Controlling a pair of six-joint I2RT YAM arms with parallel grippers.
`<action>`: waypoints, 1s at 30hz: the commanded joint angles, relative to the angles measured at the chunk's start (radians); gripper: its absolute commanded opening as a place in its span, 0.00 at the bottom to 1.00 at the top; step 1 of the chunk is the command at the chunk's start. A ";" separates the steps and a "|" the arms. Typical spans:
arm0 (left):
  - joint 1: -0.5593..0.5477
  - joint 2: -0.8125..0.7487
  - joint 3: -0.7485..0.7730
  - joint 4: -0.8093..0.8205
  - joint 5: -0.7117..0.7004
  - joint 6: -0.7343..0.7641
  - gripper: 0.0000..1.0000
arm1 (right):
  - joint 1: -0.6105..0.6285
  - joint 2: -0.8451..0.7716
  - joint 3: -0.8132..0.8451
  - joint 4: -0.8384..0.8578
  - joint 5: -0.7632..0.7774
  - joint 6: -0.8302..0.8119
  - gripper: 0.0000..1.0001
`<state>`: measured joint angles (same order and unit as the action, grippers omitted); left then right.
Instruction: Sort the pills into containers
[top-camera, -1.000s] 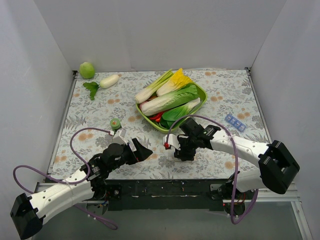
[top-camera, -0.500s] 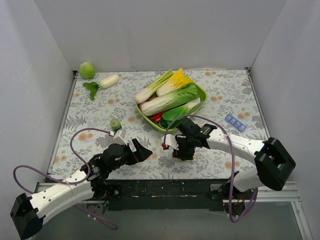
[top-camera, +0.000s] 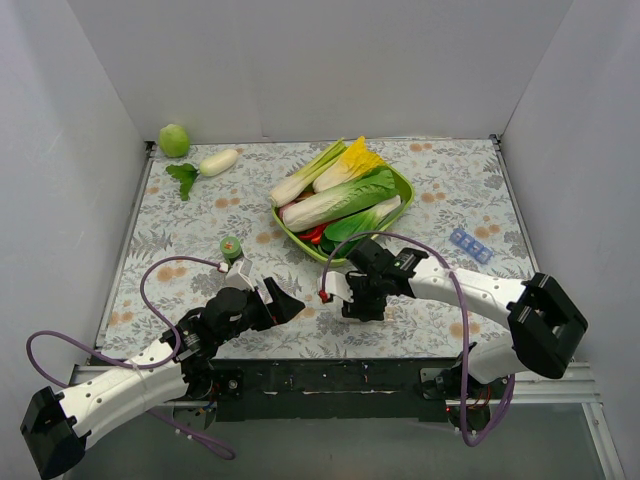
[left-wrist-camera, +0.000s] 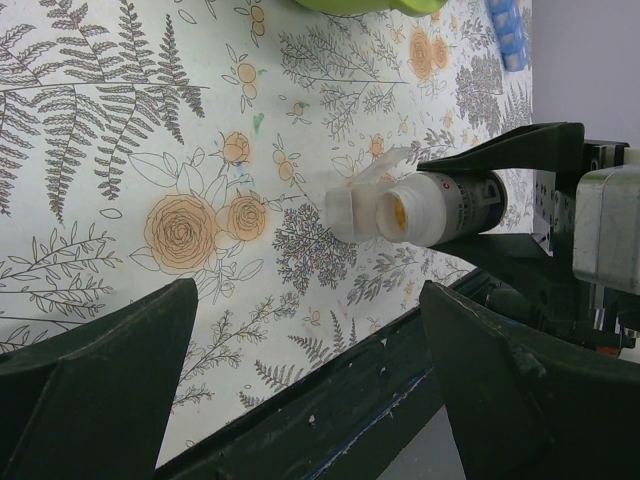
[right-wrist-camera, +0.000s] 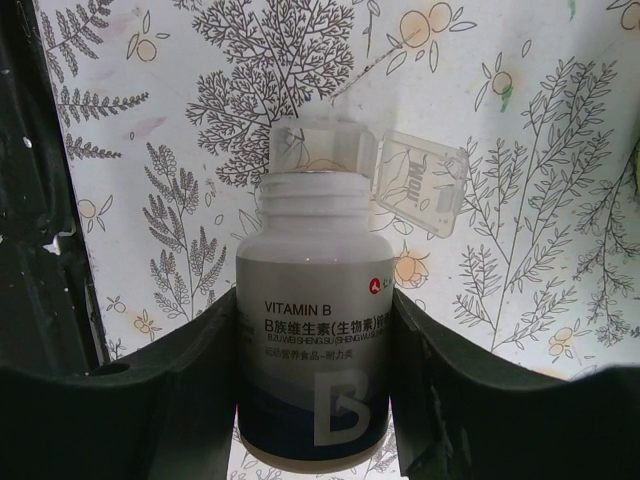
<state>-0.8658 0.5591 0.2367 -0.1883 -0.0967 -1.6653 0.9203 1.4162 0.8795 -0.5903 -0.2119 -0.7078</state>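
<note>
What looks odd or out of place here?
The bottle in the right tool is held on its side with its cap off, over a small clear open box on the table, far from the blue pill strip. Pills could spill there; none seems spilled.

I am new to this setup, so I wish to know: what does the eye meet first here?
The white plastic vitamin B bottle, its cap off, is held sideways in the right gripper at the front middle. Behind it stands a bright green bowl heaped with leafy vegetables. A small bluish translucent compartment strip lies at the right.
</note>
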 joint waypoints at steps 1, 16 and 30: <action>0.004 -0.008 -0.008 -0.011 -0.005 -0.001 0.95 | 0.012 0.016 0.058 -0.023 0.025 0.013 0.02; 0.004 -0.005 -0.011 -0.002 -0.003 -0.001 0.95 | 0.037 0.047 0.090 -0.057 0.063 0.011 0.01; 0.004 -0.010 -0.016 0.001 -0.001 -0.001 0.95 | 0.055 0.073 0.111 -0.078 0.091 0.008 0.01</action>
<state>-0.8658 0.5591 0.2356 -0.1875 -0.0956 -1.6653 0.9665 1.4803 0.9485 -0.6495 -0.1337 -0.7033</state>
